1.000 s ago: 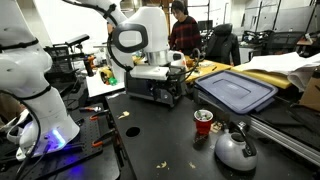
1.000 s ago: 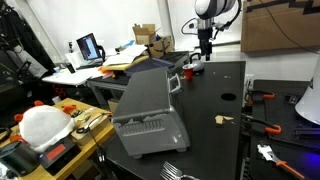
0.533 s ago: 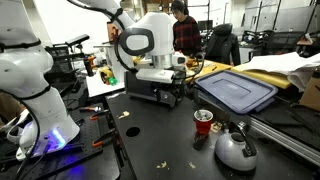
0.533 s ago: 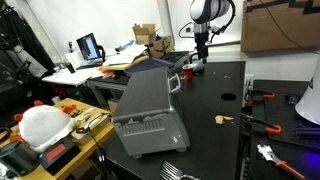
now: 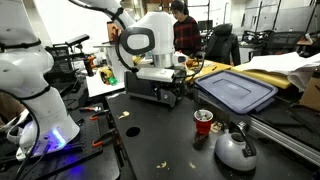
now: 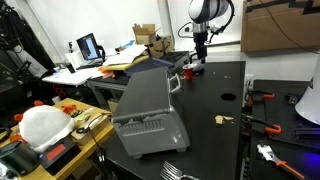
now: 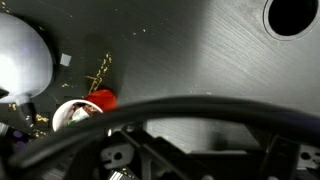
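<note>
Black surface [image 5: 150, 140], cluttered lab behind. Nearest in an exterior view is the silver kettle [image 5: 235, 150]. Just beyond it, and apart from it, is the red cup [image 5: 203, 121]. The cup stands upright, long axis vertical, mouth up. Farther back are the grey toaster oven [image 5: 155, 90] and, beside it, the blue bin lid [image 5: 237, 92]. A person [image 5: 180, 25] stands at the back.

The gripper [image 6: 201, 61] shows clearly only in an exterior view from the opposite end. It points straight down above the surface near the cup, fingers apart, holding and touching nothing.

The wrist view looks down into the cup: pale inside, yellow scraps [image 7: 100, 72] just beside it, kettle at the left edge. A round hole [image 7: 295, 15] in the surface lies well apart. The gripper's fingertips are blurred there.
</note>
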You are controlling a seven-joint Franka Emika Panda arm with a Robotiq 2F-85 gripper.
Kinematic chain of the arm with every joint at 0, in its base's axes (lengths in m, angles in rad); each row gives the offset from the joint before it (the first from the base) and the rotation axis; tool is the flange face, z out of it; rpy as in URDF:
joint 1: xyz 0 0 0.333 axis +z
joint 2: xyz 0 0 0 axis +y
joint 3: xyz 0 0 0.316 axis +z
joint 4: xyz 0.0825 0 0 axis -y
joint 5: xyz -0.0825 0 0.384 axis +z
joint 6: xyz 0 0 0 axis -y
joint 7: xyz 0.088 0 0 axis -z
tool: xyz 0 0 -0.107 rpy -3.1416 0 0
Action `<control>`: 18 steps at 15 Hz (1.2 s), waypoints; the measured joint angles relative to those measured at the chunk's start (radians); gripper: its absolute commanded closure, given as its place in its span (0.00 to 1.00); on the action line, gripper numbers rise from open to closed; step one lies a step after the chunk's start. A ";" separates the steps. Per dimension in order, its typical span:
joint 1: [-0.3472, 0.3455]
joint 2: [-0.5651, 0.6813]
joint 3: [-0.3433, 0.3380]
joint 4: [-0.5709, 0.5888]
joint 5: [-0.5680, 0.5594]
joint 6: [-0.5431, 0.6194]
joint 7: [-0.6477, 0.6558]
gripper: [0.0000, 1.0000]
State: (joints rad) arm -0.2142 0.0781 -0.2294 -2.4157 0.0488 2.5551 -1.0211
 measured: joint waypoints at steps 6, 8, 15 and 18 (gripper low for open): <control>0.000 0.040 0.015 0.023 0.018 0.001 0.000 0.00; -0.004 0.069 0.017 0.051 0.023 0.002 0.000 0.00; -0.050 0.184 0.060 0.167 0.024 0.005 0.000 0.00; -0.070 0.218 0.080 0.199 0.024 0.005 0.000 0.00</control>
State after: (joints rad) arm -0.2844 0.2959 -0.1495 -2.2166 0.0728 2.5600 -1.0213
